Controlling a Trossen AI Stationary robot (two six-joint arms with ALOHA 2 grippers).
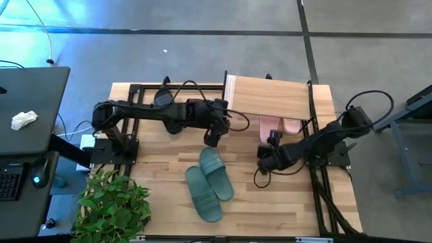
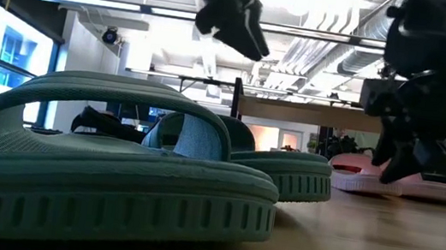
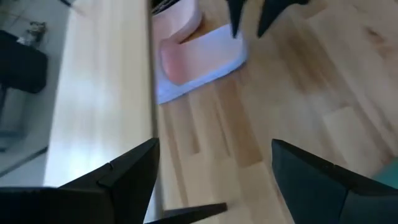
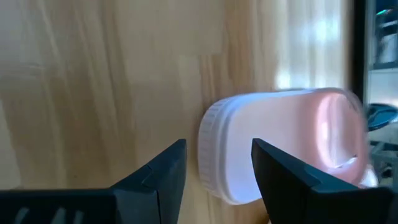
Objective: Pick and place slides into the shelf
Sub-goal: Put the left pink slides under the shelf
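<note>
Near the far right corner of the desk, two pink slides [image 1: 277,125] were seen partly tucked under the shelf [image 1: 270,96], the right gripper [image 1: 264,157] held just before them with jaws spread and empty. Both would best be nudged squarely under the plank. The left gripper [image 1: 212,138], jaws spread, was held above the green pair [image 1: 209,183] at mid-desk.

Shelf [image 1: 273,96] at table [image 1: 155,196] back edge, centre-right. Two slides [image 1: 281,126] under shelf front edge, side by side, heels sticking out. Another pair [image 1: 209,182] mid-table, in front-left of shelf, touching. Plant [image 1: 111,206] at front-left corner.
</note>
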